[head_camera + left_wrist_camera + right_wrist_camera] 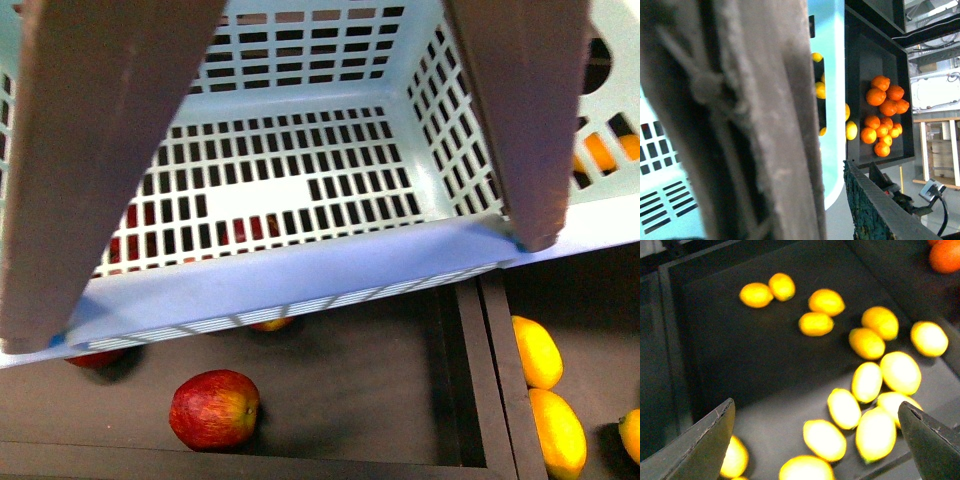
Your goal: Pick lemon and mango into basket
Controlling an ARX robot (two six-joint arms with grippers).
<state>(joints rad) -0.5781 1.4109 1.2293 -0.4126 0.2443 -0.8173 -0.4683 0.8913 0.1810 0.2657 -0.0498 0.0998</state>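
Right gripper [814,409] spread wide, holding nothing, over lemons [844,408] loose in a dark tray [740,365]. Left gripper [875,212] barely shows and brown handle [740,125] blocks the view, so can't tell its state. Teal basket [300,275] fills front view; red fruit [214,408] on the tray below basket's near rim.

right jaws: dark grey, wedge-shaped, smooth; left jaw: black, rough speckled face, straight edge
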